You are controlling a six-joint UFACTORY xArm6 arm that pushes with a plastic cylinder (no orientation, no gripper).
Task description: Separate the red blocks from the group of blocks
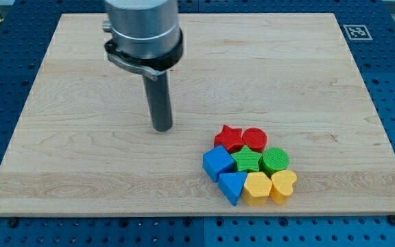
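Note:
A tight group of blocks lies at the view's lower right of the wooden board (pixel 81 158). A red star block (pixel 230 138) and a red round block (pixel 255 139) form the group's top row and touch each other. Below them sit a blue cube-like block (pixel 217 163), a green star-like block (pixel 247 162) and a green round block (pixel 276 160). At the bottom are a blue triangular block (pixel 231 186), a yellow block (pixel 257 187) and a yellow heart block (pixel 283 185). My tip (pixel 162 128) stands apart from the group, up and to the left of the red star.
The board rests on a blue perforated table (pixel 389 82). A black-and-white marker tag (pixel 355 31) is at the board's top right corner. The board's bottom edge runs just below the group.

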